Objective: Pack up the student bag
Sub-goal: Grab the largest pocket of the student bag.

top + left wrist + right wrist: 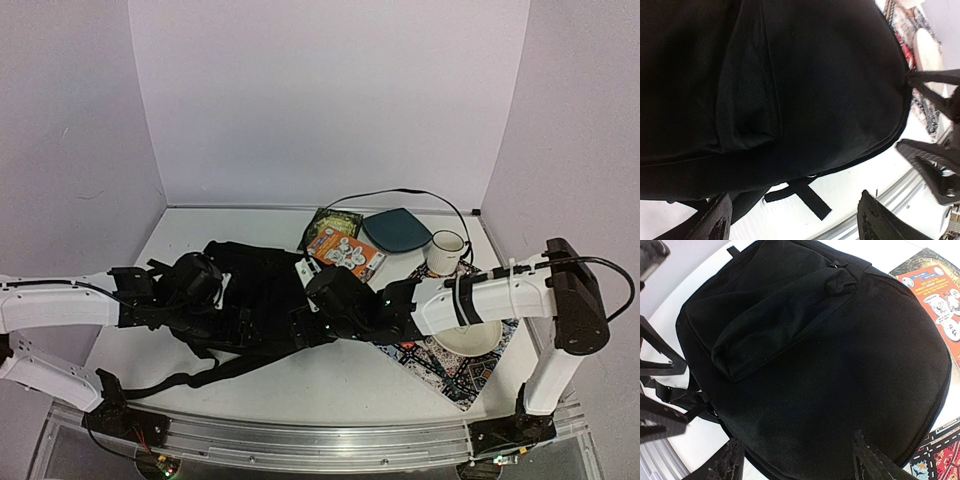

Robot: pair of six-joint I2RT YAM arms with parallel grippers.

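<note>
The student bag [262,290] is a black backpack lying flat on the left half of the table, with its straps trailing toward the front left. My left gripper [232,318] is open and empty over the bag's left part. In the left wrist view the left gripper [797,222] hangs over the bag [815,90] at its lower edge, where a short strap [807,194] lies on the table. My right gripper [308,322] is open and empty over the bag's right part. In the right wrist view the right gripper [795,465] hovers just above the bag's fabric [840,370].
An orange comic book [347,252] and a dark green book [333,222] lie behind the bag. A teal pouch [397,230], a white mug [447,250], and a white bowl [470,335] on a patterned cloth [455,368] are at the right. A black cable runs along the back.
</note>
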